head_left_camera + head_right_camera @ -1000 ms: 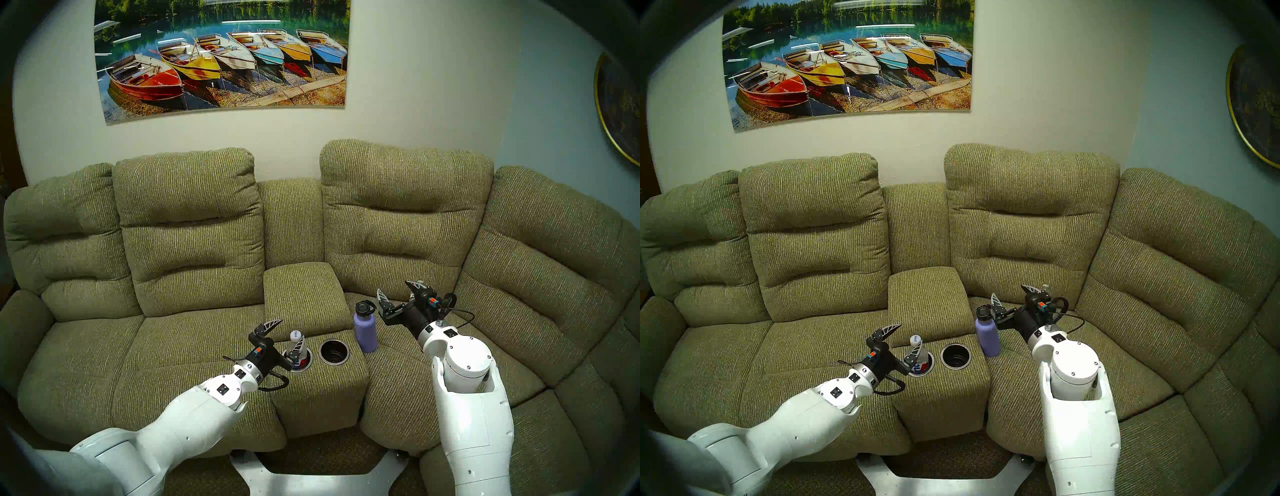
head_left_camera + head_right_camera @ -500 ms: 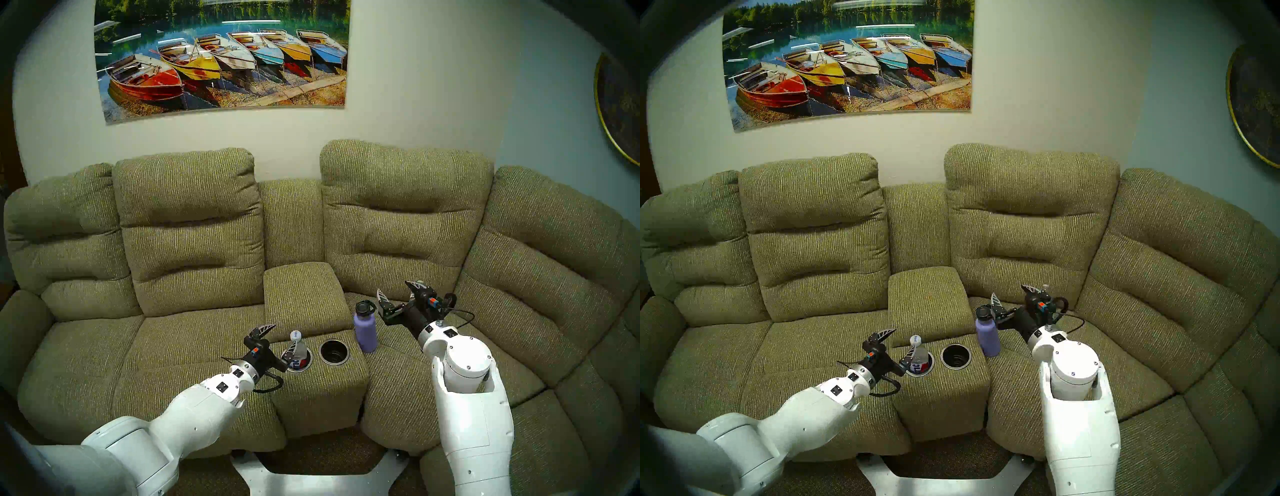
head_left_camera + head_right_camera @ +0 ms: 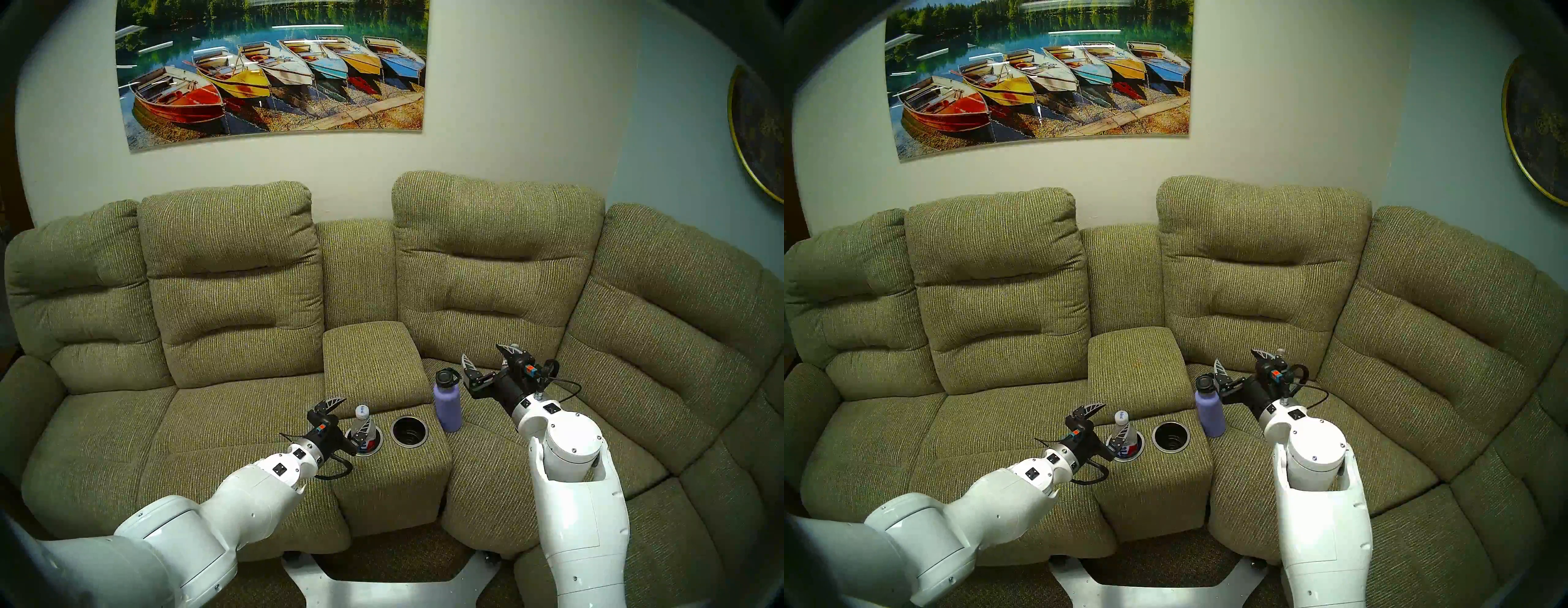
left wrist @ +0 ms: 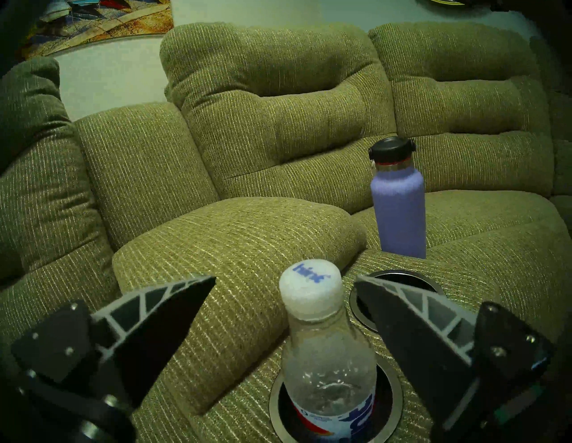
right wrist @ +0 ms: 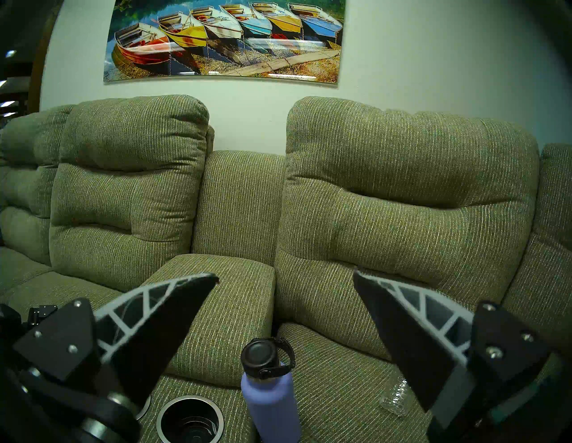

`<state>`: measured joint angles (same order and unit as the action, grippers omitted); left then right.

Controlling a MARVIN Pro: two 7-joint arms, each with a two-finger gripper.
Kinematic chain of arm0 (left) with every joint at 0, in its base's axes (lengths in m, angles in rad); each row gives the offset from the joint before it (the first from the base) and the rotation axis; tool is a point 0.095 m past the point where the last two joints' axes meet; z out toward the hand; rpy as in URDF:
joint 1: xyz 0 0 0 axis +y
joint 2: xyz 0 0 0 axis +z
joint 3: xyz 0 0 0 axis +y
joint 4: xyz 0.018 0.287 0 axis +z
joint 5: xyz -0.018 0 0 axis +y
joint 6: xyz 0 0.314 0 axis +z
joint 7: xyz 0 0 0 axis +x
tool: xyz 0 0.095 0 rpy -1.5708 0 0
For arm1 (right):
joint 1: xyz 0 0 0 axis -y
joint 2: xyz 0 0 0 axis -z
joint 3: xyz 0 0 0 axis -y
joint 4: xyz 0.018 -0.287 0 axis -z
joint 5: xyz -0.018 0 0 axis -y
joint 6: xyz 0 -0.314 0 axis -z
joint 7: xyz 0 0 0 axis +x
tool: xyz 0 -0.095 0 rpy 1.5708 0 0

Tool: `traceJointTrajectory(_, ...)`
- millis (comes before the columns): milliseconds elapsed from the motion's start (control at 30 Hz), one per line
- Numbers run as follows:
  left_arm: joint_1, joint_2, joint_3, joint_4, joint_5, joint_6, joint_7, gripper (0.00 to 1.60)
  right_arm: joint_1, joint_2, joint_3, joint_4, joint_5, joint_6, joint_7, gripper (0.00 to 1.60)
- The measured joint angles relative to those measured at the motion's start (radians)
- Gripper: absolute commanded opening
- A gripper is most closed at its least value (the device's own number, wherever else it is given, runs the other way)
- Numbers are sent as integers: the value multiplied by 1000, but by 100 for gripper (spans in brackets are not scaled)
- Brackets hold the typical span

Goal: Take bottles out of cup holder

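The left gripper (image 4: 284, 290) is spread wide and grasps nothing; its fingers flank the white cap of the clear bottle (image 4: 328, 371) without touching it. That bottle stands upright in the left well of the cup holder (image 3: 365, 451), at the front of the sofa's centre console (image 3: 373, 361).

Risk, as a judgement: the fingers sit at cap height, above the wide body. Closing there on the narrow neck could slip off or tilt the bottle against the silver rim. The thin clear plastic may also buckle under a hard squeeze.

Containers: the right well (image 3: 409, 431) is empty. The lavender flask (image 3: 447, 403) stands on the seat just right of the console. A second clear bottle (image 5: 397, 399) lies on that seat.

The right gripper (image 5: 284, 278) is also released, empty, above the flask.
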<state>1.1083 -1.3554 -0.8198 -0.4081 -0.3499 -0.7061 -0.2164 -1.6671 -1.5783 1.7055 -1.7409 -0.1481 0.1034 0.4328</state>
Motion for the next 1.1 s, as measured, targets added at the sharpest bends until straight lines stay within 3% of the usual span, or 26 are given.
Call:
traceJointTrajectory(433,-67,-63,-7,144,3,-3,-11,160,0,0,0,0,0,0,0,160)
traceJointTrajectory(1033,-132,-128,-1,250,18,2,-7,160,0,0,0,0,0,0,0,160)
traceJointTrajectory(1067,-135,-131,1,255,21,5,-5,71,0,0,0,0,0,0,0,160)
traceJointTrajectory(1100,-137,-135,4,260,24,8,-2,38,0,0,0,0,0,0,0,160)
